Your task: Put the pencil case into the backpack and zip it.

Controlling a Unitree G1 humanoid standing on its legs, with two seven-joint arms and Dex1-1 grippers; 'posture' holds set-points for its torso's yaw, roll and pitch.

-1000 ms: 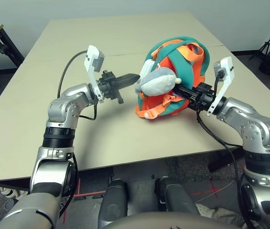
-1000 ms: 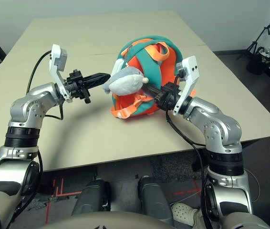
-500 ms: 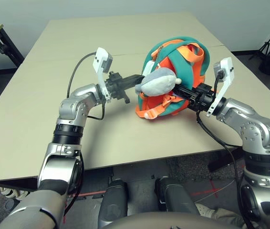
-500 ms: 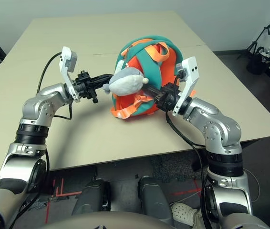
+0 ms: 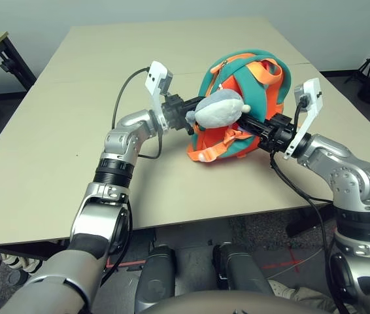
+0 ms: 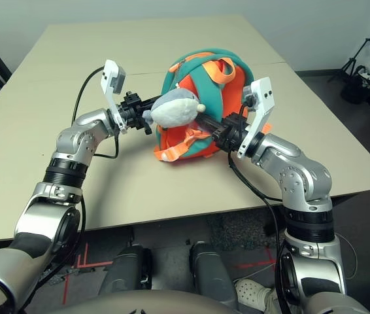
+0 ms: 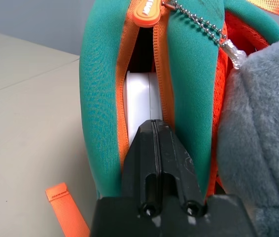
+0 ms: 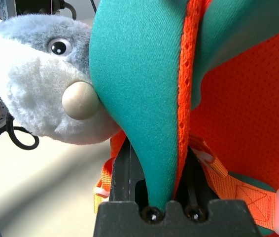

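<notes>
While the right gripper [image 8: 166, 197] pinches a teal flap of the backpack [image 5: 250, 85] mid-table, the left gripper [image 7: 154, 131], fingers shut w/ nothing held, pokes at the open zip, white pencil case [image 7: 139, 98] inside, by the shark charm [image 5: 219, 108].

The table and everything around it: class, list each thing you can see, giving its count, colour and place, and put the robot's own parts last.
Table: one, beige, under everything.
Backpack: one, teal with orange trim, on the table between the two arms, its zip still partly open.
Zip pull: one, orange, at the far end of the open zip.
Pencil case: one, white, inside the backpack, seen through the zip gap.
Shark charm: one, grey and white plush, hanging on a bead chain at the backpack's front.
Loose strap end: one, orange, on the table beside the backpack.
Left gripper: one, black, shut, its tip at the zip opening.
Right gripper: one, black, clamped on a teal fold of the backpack.
</notes>
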